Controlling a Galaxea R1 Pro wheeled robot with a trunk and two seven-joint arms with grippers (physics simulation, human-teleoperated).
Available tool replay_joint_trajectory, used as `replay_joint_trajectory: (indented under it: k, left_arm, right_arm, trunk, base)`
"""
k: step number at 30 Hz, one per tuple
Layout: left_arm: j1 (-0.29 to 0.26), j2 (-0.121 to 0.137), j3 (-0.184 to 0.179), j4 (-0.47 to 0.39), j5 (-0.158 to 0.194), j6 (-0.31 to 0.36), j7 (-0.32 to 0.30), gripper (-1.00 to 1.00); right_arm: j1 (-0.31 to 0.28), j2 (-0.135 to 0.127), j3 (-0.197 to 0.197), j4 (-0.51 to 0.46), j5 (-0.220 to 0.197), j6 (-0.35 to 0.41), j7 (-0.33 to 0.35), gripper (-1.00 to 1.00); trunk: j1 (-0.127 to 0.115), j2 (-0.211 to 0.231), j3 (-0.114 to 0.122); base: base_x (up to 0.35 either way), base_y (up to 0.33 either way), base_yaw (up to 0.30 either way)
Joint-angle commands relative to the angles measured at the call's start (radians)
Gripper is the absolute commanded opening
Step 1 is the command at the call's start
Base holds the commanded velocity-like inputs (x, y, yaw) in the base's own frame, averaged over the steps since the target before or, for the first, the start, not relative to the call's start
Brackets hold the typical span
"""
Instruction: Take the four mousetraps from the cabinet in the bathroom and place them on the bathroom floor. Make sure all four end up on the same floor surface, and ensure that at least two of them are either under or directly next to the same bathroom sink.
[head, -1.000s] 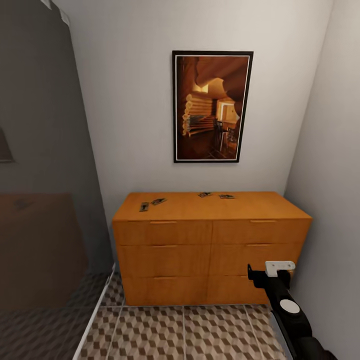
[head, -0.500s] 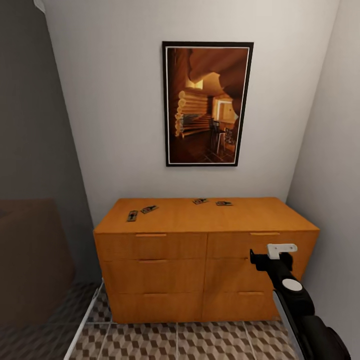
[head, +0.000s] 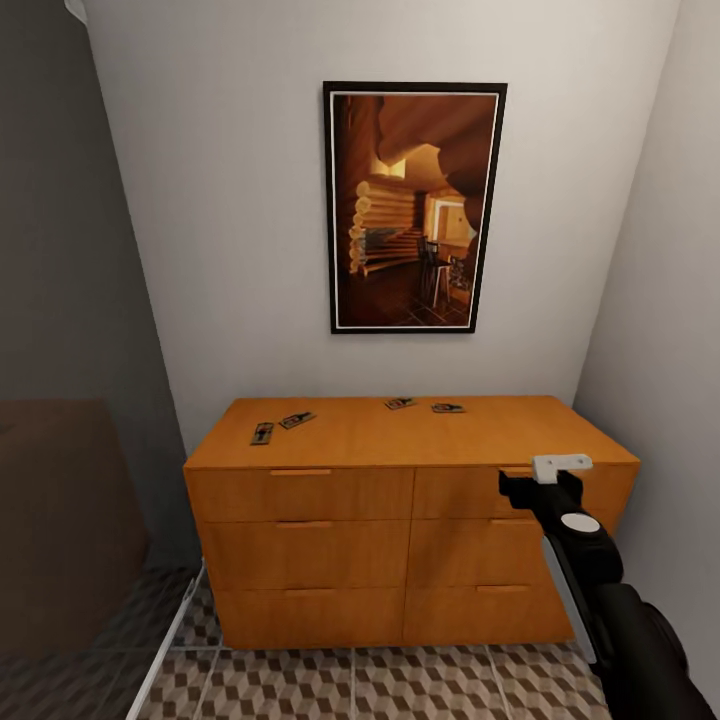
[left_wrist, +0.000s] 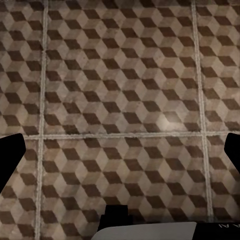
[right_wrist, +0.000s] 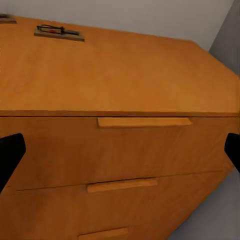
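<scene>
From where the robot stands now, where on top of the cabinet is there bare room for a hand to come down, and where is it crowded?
The cabinet top is bare along its front edge, in the middle between the two pairs, and at the right end by the side wall. It is crowded at the left, where two mousetraps lie close together, and near the back wall, where two more lie.

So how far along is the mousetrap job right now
Nothing is placed yet: all four mousetraps lie on top of the cabinet. In hand: the right gripper, jaws open and empty, is raised before the top right drawer. Left: carry each one down to the bathroom floor, two beside the sink.
</scene>
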Motion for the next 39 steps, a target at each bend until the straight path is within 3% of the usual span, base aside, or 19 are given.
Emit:
replay_joint_trajectory:
  k: [1,11,15,22,31,39]
  left_arm:
    - [0.0,0.0,0.001,-0.001,0.0,-0.002,0.0,1.0]
    - [0.0,0.0,0.001,-0.007,0.0,-0.002,0.0,1.0]
    - [0.0,0.0,0.001,-0.005,0.0,-0.002,0.0,1.0]
    - [0.0,0.0,0.001,0.013,0.0,-0.002,0.0,1.0]
    - [0.0,0.0,0.0,0.029,0.0,-0.002,0.0,1.0]
    - [0.0,0.0,-0.001,0.033,-0.003,-0.001,0.001,1.0]
  right_arm:
    - [-0.013,0.0,0.001,-0.001,0.006,0.019,0.002,1.0]
    - [-0.123,0.001,0.001,0.011,0.003,0.101,0.031,1.0]
    - [-0.141,0.002,0.001,0.02,0.003,0.109,0.042,1.0]
    - [-0.146,0.003,0.001,0.026,0.003,0.11,0.104,1.0]
    - [-0.147,0.001,0.001,0.028,0.004,0.101,0.265,1.0]
    - [-0.147,0.002,0.0,0.031,0.004,0.069,0.306,1.0]
  trunk:
    - [0.0,-0.001,-0.001]
    - [0.0,-0.001,-0.001]
    - [0.0,-0.001,-0.001]
    - [0.0,-0.001,-0.001]
    - [0.0,-0.001,-0.001]
    - [0.0,-0.001,-0.001]
  base:
    - [0.0,0.0,0.0]
    - [0.0,0.0,0.0]
    - [0.013,0.0,0.0]
    - [0.15,-0.005,0.0]
    - [0.201,-0.011,0.0]
    - [0.02,-0.003,0.0]
